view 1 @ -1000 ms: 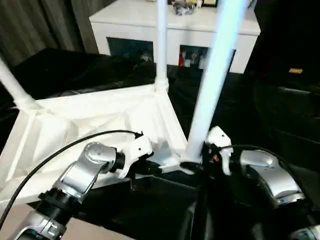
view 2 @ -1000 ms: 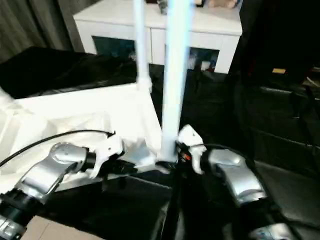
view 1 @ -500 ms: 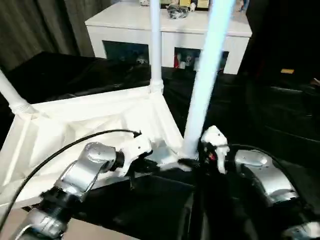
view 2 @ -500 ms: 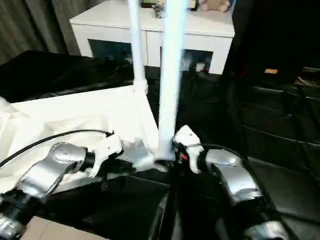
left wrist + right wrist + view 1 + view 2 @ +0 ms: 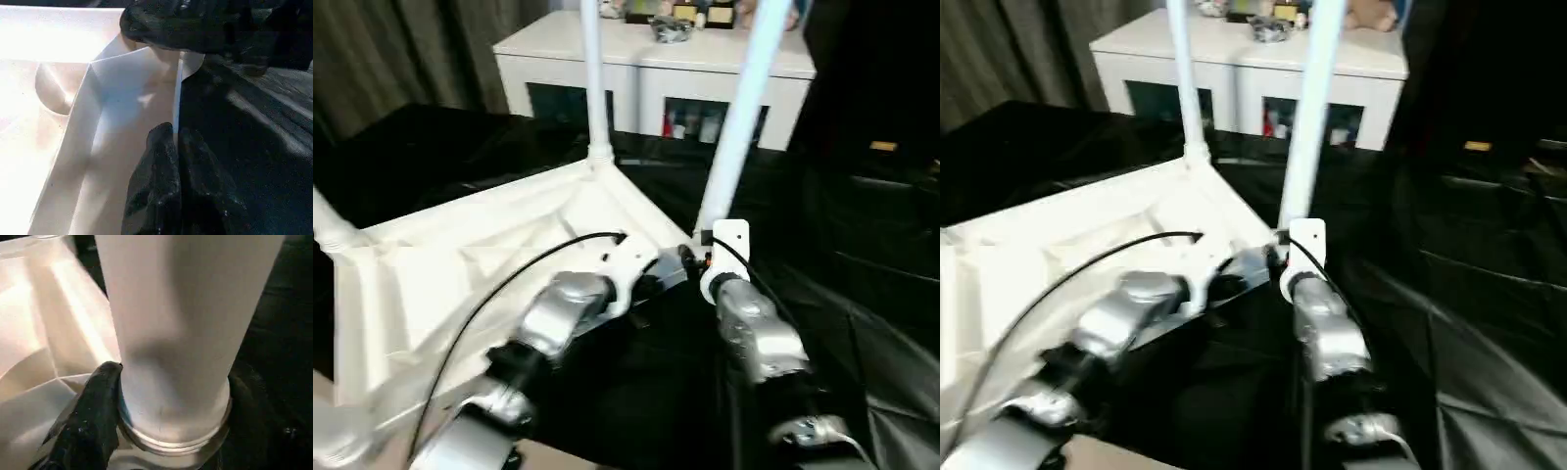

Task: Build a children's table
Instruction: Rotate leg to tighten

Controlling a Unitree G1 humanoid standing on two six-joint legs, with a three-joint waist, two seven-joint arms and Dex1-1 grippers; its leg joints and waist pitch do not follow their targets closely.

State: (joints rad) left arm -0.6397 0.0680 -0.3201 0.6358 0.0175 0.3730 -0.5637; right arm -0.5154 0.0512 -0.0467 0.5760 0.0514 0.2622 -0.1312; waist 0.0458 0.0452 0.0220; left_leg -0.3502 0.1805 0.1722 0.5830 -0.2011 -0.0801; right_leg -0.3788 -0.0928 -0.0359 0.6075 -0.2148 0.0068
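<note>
Stiff, light, slippery table (image 5: pixel 480 264): best gripped at rim or leg (image 5: pixel 181 333) base. Left jaws (image 5: pixel 173 142) pinched on rim; right jaws (image 5: pixel 171 396) clasping leg.

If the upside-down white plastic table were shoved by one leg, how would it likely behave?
The upside-down white plastic table looks thin-walled and ribbed, so probably light and apt to slide. Its long round white leg stands tall, so pushing high would likely tilt it. The leg's smooth surface may be slippery.
</note>
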